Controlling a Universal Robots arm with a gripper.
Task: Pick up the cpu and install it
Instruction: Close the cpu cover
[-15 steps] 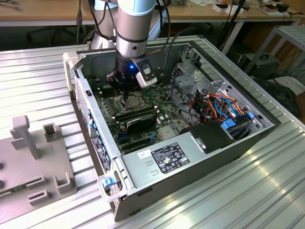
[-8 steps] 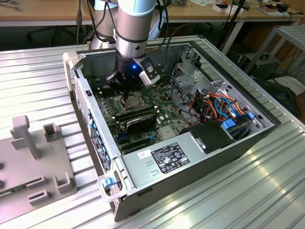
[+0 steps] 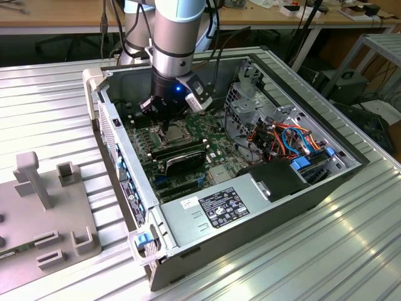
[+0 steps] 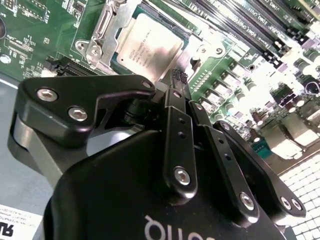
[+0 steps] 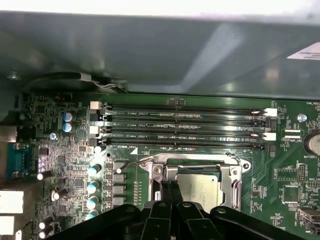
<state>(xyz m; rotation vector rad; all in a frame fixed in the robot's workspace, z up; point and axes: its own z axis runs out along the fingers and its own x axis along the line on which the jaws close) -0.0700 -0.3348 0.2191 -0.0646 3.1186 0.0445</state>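
Observation:
The cpu (image 4: 150, 47) is a small silver-grey square lying flat inside the metal socket frame (image 4: 102, 37) on the green motherboard. In the first wrist view the cpu (image 5: 197, 187) sits just below the memory slots. My gripper (image 4: 178, 77) hangs low over the board, its two black fingers pressed together at the cpu's edge with nothing between them. In the first wrist view the gripper (image 5: 168, 184) tips meet over one side of the chip. In the exterior view the gripper (image 3: 164, 125) reaches down into the open computer case, right above the cpu (image 3: 173, 133).
Several long memory slots (image 5: 180, 127) run beside the socket. A grey case wall (image 5: 150, 55) rises behind them. A black card (image 3: 182, 157), the power supply (image 3: 219, 207) and orange and blue cables (image 3: 282, 138) crowd the case. A grey fixture (image 3: 44, 213) lies on the exterior view's left.

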